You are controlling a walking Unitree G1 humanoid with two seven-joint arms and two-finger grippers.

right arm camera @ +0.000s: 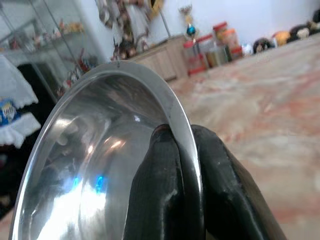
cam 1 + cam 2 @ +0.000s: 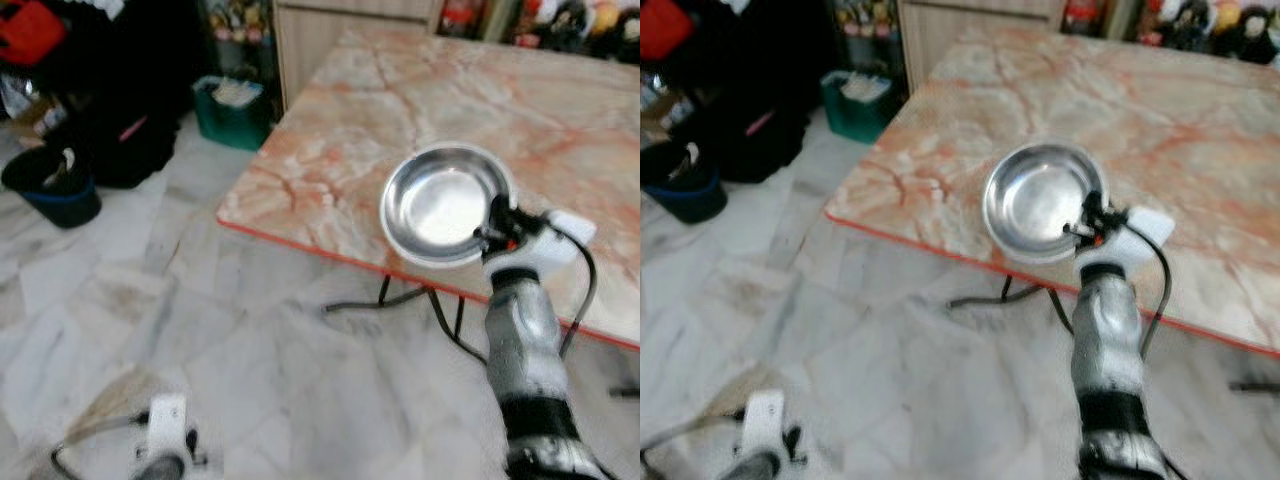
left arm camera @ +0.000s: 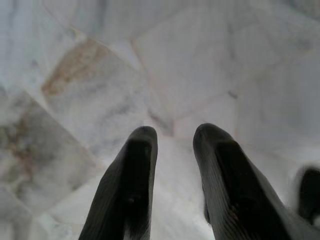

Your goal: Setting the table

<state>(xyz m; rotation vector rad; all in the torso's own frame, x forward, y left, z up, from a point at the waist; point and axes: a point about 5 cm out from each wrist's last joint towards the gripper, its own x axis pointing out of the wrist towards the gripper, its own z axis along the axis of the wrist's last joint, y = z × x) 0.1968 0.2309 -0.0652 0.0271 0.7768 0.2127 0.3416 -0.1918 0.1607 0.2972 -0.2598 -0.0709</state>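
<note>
— What lies on the floor off to the left?
— A dark blue bucket stands on the pale marble floor; beside it is a black bag, and further back a green crate near a wooden cabinet.
— And at the far side?
— Red-lidded jars and dark round things, too blurred to name, stand in a row there.

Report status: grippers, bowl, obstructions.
Right gripper pinching the steel bowl by its rim, held over the marble table near its edge. Left gripper open, idle over the floor. Nothing blocking that spot.
</note>
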